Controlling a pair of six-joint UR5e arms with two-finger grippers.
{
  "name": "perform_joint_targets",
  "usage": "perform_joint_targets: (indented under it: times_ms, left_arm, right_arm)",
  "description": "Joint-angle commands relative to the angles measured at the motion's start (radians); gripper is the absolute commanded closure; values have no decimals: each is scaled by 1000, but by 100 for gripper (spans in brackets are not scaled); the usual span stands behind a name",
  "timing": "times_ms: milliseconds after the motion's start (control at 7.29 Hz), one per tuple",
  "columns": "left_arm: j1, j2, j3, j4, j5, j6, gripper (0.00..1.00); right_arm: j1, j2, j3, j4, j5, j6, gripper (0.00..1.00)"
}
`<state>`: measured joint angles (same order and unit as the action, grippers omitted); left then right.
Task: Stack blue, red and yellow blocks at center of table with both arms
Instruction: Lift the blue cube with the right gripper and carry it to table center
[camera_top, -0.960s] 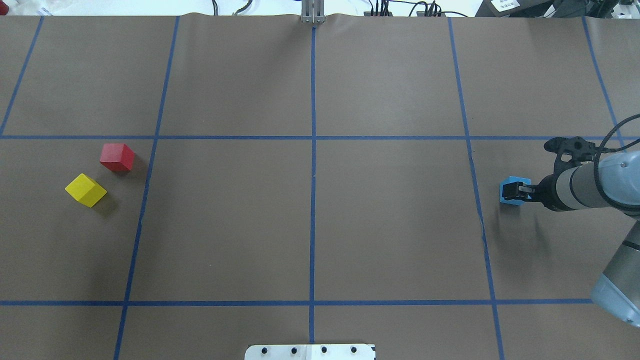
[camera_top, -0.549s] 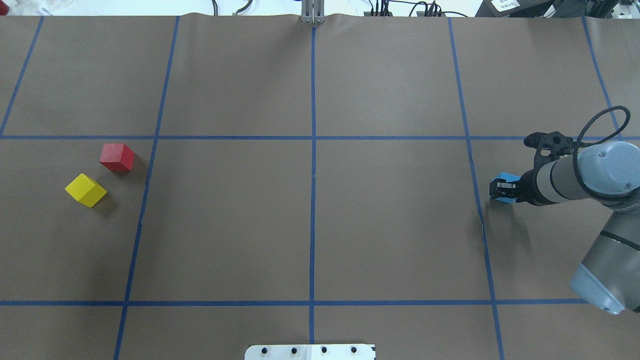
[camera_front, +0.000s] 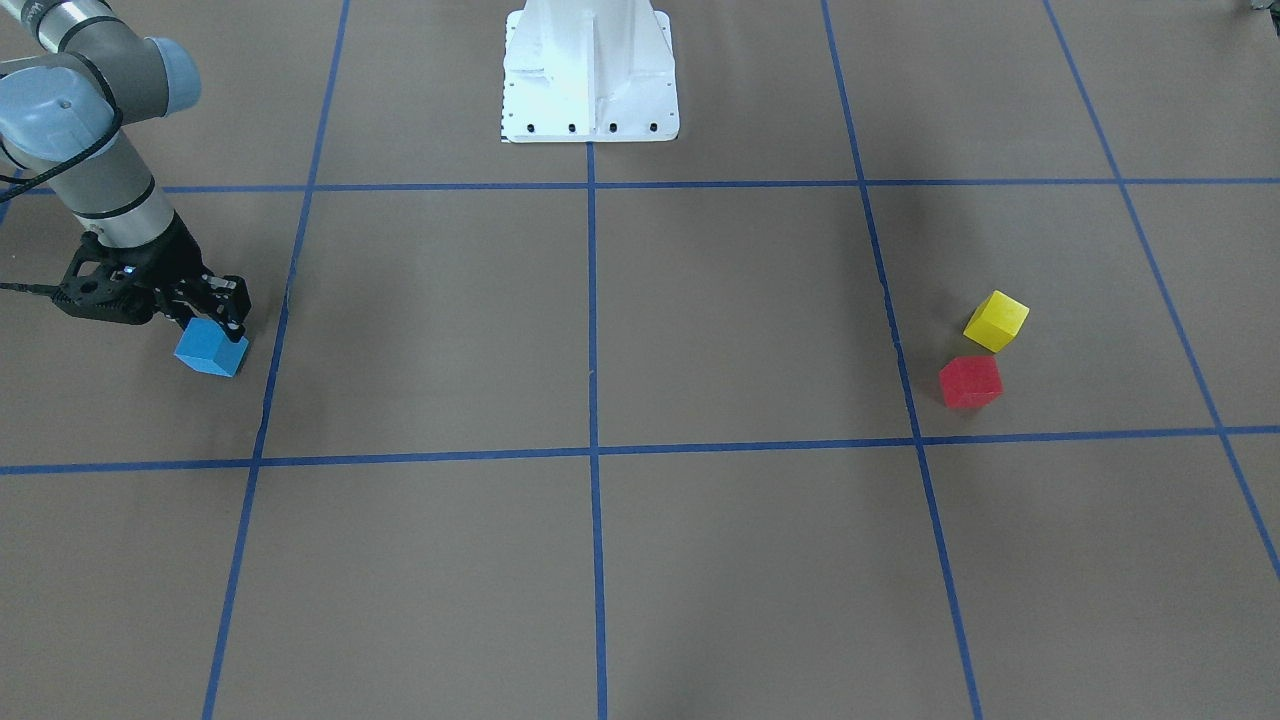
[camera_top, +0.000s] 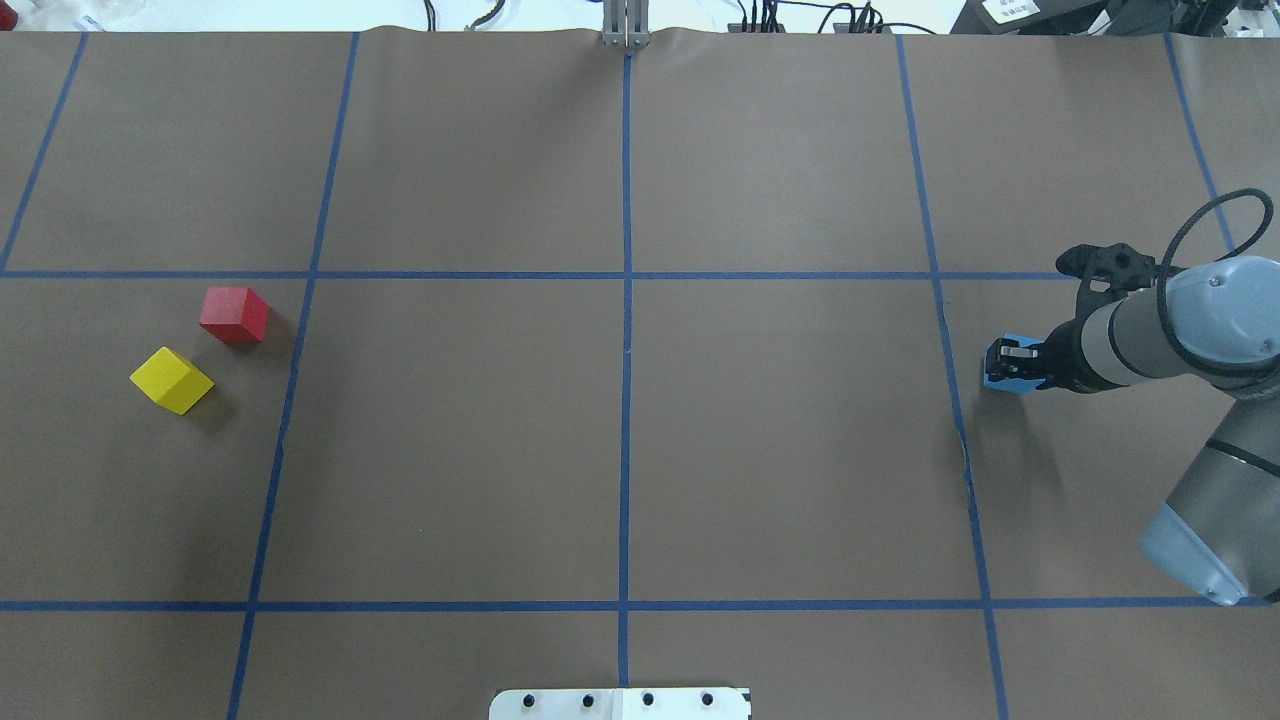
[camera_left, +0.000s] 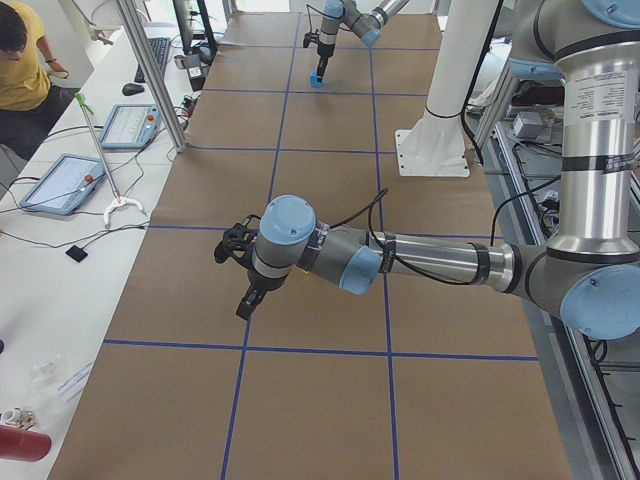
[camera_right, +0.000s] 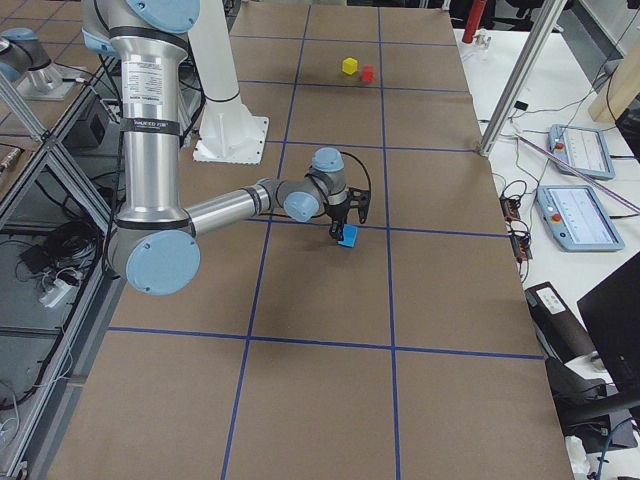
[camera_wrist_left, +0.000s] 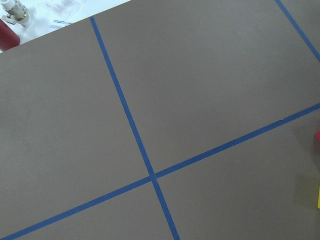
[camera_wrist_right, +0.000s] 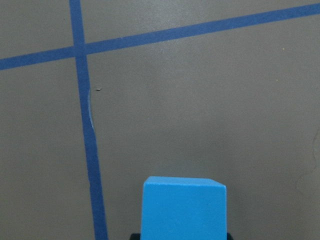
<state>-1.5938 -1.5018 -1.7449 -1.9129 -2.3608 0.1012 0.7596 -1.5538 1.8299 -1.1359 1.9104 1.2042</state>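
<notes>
Right tool (camera_top: 1012, 358) is closed snugly on the sky-blue block (camera_front: 211, 348), fingers pinching its sides, far out to the robot's right of the white base (camera_front: 590, 75). The red block (camera_top: 234, 314) and yellow block (camera_top: 171, 380) rest near each other, not touching, on the bench (camera_top: 450, 450), far to the robot's left of that base. Left tool (camera_left: 245, 306) hovers over the bench; whether it is open or closed cannot be told.

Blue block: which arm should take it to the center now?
Right. Its claw is shut on the blue block; the left arm is far from it.
</notes>
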Motion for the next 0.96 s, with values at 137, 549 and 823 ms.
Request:
perform_joint_targets:
  times_ms: [137,549,823]
  left_arm:
    - [0,0,-1,0,-2,-2,0]
    - [0,0,-1,0,-2,-2,0]
    - [0,-2,1,2,0,-2,0]
  right_arm:
    - [23,335,-6,-349,21,-58,100]
    - [-86,597,-145,-367,3,-54,100]
    - [-172,713,-256,-366,-40,-38,100]
